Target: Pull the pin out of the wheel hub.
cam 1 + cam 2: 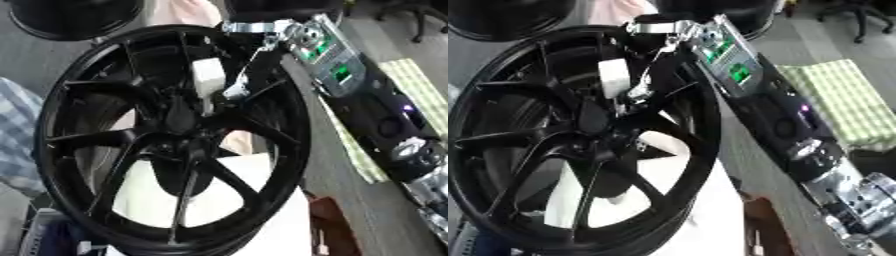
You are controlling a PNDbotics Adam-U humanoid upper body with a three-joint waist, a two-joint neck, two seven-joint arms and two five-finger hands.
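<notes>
**Pin Extraction: Hand at the Hub, Pin Not Yet Clear**

The black wheel [175, 140] lies tilted, face up, and fills most of the view, its spokes meeting at the hub [179, 117]. A white block-shaped piece [208, 76] sits just above the hub centre; it is judged to be the pin or its handle, though its seating cannot be confirmed.

The right arm enters from the right side and reaches across the rim. The right hand [642, 85] lies at the hub, its slender silver fingers [636, 92] touching or just beside the white piece. Whether they are closed on it or merely resting against it cannot be told. The left hand is not visible in either view.

Progress: the reach is done. The white piece appears to sit at the hub, so the extraction itself remains.

Surroundings: a second dark wheel [74, 17] stands behind at upper left, and a green checked cloth [842, 97] lies to the right. The spokes and the rim crowd the hand's approach.
</notes>
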